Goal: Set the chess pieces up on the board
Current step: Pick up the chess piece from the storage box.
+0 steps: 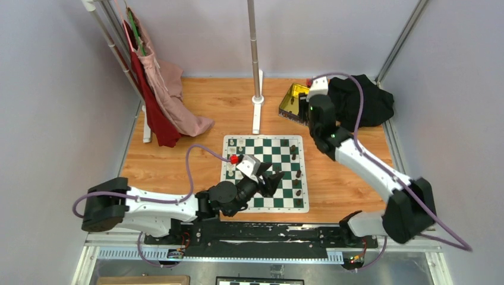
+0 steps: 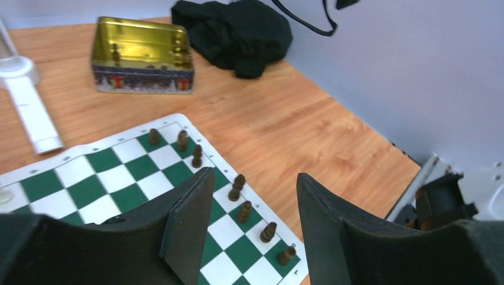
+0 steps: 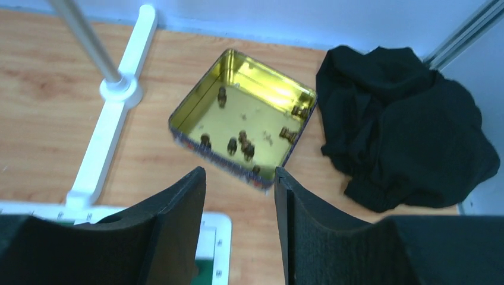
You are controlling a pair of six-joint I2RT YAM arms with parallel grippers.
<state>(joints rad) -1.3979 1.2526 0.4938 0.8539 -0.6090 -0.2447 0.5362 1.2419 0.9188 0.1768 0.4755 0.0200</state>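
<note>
Several chess pieces [image 2: 244,211] stand along the board [image 2: 142,167]'s right edge.

A robotics lab: a small walled test cell built around one desk.

The left arm [image 1: 154,208] and the right arm [image 1: 368,166] are bolted to a black rail [image 1: 261,231] at the near edge of a wood-topped desk [image 1: 350,184], with purple cables [image 1: 199,151] looping loose along them. Plain pale walls [image 1: 53,119] close in three sides, and a bare metal frame post [image 1: 404,38] rises at the far right corner. The things on the desk are an unrelated mix: a chessboard [image 1: 261,151], a gold tin [image 1: 294,98], a heap of black cloth [image 1: 362,98], garments [image 1: 166,95] hung on a rack, and a pole on a white stand [image 1: 257,113].
</note>
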